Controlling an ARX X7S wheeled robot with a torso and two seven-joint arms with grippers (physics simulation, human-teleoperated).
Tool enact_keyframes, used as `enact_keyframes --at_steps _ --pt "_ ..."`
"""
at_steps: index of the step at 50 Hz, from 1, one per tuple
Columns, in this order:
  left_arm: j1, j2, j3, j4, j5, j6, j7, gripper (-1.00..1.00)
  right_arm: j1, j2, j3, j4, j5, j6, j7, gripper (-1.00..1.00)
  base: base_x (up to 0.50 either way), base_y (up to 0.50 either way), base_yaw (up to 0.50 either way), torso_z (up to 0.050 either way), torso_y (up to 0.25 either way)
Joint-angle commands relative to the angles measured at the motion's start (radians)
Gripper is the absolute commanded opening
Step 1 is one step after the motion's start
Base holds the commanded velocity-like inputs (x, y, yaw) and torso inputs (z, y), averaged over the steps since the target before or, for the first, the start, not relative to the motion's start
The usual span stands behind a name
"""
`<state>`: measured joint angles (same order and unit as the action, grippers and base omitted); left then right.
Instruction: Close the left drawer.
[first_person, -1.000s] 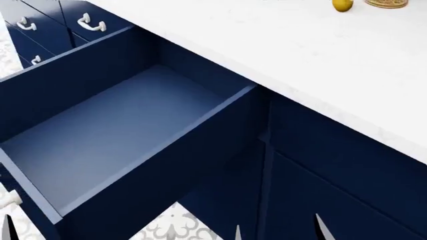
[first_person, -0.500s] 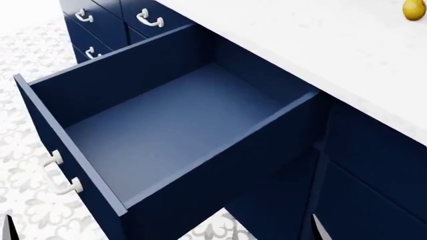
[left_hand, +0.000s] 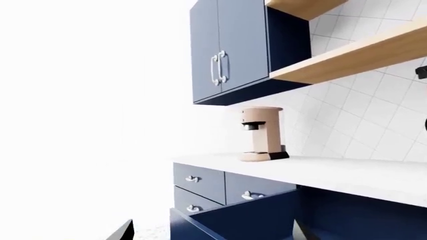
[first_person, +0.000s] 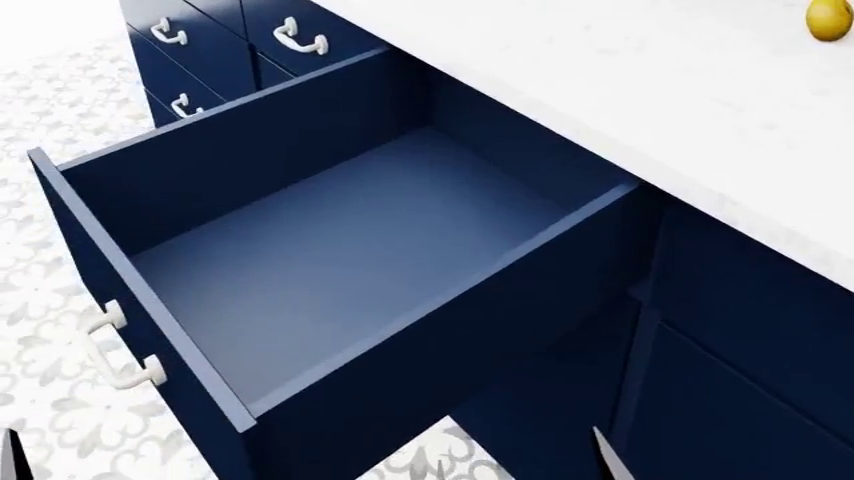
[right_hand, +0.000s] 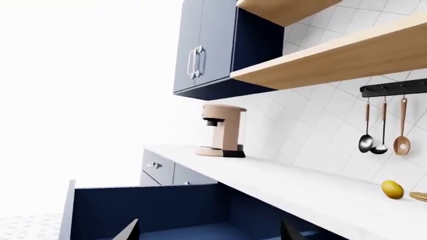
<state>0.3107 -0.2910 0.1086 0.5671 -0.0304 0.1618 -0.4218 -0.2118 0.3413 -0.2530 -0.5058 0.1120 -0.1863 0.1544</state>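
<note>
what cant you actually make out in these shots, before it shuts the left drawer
- Both grippers: only finger tips poke in at the frame edges, so open or shut is unclear.
- Left drawer front face: seen edge-on in the head view; only its handle shows.
- Lemon: cut off by the head view's right edge.

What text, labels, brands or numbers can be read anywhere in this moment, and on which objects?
None: no view shows any readable text.
The coffee machine has a plain face, with no brand or markings.
The left drawer, its handle and the countertop are bare.
The hanging utensils, the wall tiles and the upper cabinet carry no labels or numbers.
</note>
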Motion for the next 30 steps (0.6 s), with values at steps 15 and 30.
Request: enact_keyframes --at_steps 15,30 --pt "-0.005 -0.014 -0.004 0.020 0.002 0.005 -0.014 1.00 0.024 0.010 -0.018 -0.031 -0.033 0.032 0.010 1.00 0.00 0.00 0.00 0.000 0.000" --pt "-0.007 -0.019 -0.004 0.012 0.021 0.019 -0.027 1.00 0.044 0.005 -0.032 -0.008 -0.041 0.039 0.014 1.00 0.04 0.05 0.00 0.000 0.000"
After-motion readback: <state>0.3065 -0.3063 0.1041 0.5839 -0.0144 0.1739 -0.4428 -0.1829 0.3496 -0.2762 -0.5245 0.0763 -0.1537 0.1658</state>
